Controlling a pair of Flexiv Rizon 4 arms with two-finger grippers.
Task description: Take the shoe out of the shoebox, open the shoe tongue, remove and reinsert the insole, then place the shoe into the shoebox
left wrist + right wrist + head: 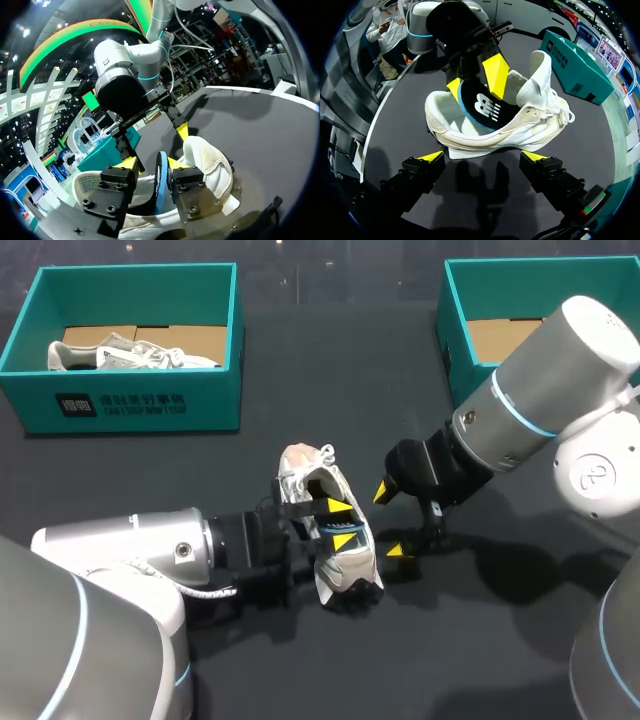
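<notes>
Nearest me, L arm (pixel 130 555) reaches into the shoe (pixel 345 575); L jaws are pinched narrow on the insole (pixel 161 182), which sits half out. Shoe stands upright on the surface (pixel 330 670), outside both boxes. R jaws are wide, just beside the shoe, holding nothing. Step: prob. insole work; out or back in, can't tell. Next: R shd steady the shoe while L slides the insole. Far back: shoebox (pixel 130 405) w/ a 2nd shoe (pixel 130 355).

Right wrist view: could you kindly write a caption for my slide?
Left hand pinches the black insole in the white shoe; right hand open, facing its side.
</notes>
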